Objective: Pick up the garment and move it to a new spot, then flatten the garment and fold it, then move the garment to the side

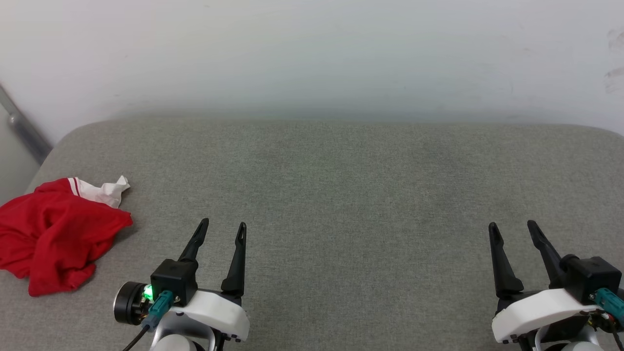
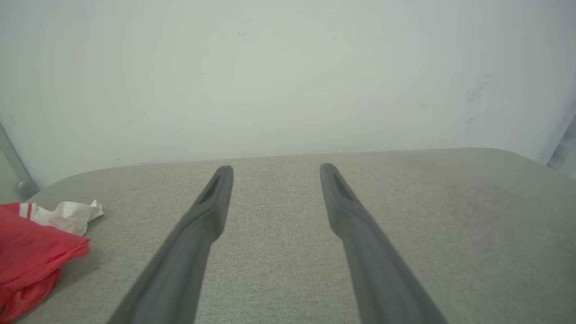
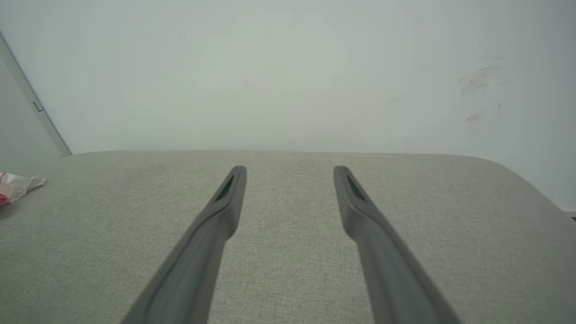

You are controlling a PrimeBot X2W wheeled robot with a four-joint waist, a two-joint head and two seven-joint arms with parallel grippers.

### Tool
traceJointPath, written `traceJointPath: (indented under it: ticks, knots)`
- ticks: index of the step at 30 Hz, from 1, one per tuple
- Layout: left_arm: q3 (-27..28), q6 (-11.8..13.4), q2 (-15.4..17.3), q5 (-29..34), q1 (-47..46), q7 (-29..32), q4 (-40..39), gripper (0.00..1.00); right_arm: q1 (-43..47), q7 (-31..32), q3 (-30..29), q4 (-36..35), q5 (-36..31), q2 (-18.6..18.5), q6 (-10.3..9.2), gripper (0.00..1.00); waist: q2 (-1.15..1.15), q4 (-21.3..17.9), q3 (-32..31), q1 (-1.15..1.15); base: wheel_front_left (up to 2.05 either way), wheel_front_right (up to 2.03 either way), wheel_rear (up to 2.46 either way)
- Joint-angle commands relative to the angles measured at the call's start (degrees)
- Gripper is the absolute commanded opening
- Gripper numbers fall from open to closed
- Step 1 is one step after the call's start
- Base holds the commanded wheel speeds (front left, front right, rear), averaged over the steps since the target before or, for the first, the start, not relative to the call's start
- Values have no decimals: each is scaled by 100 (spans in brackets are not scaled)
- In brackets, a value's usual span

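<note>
Grey woven-fabric padded surface (image 1: 341, 195) with rounded far corners, set against a pale wall (image 1: 312, 58). Faint dark scuff marks (image 1: 614, 73) on the wall at far right; a grey metal bar (image 1: 24, 129) slants down the wall at far left. The garment (image 1: 53, 234) lies in a crumpled heap at the surface's left edge. It is mostly red, with a white sleeve and a strip of red-white striped trim poking out on its far side. The cloth is bunched on itself, so no lettering or number can be read. Left gripper (image 1: 223, 224) sits at lower left of the head view, to the right of the heap and apart from it, fingers spread and holding nothing. A green light (image 1: 147, 292) glows on its wrist block, next to a teal cable plug (image 1: 161, 304). Right gripper (image 1: 512, 224) sits at lower right, well apart from the garment, fingers likewise spread and empty. In the left wrist view the heap shows at the left edge, off to the side of the left finger and not touching it. In the right wrist view the white sleeve tip shows at far left.
</note>
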Motion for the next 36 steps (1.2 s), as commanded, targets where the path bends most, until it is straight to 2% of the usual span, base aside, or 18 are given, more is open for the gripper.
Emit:
traceJointPath:
  ticks: [1, 11, 16, 24, 36]
  knots:
    - [-1, 5, 3, 98, -79, -45, 15, 100, 32, -48, -9, -4, -106, 11, -2, 100, 0, 3, -3, 0, 0, 0, 0]
    - [-31, 14, -44, 364, -109, -149, 172, 100, 110, -120, -55, 49, -380, 12, -2, 100, 0, 43, -30, 0, 0, 0, 0]
    - [-10, 21, -62, 302, -109, -141, 240, 100, 142, -123, -73, 85, -305, 12, -3, 100, 0, 93, -27, 0, 0, 0, 0]
    - [36, 52, -92, 206, -157, -141, 347, 100, 176, -133, -27, 74, -253, 12, -2, 100, 0, 378, -37, 0, 0, 0, 0]
    - [166, 111, -84, 107, -233, -141, 400, 100, 68, -69, 226, -13, -224, 11, -3, 100, 0, 1500, 15, 0, 0, 0, 0]
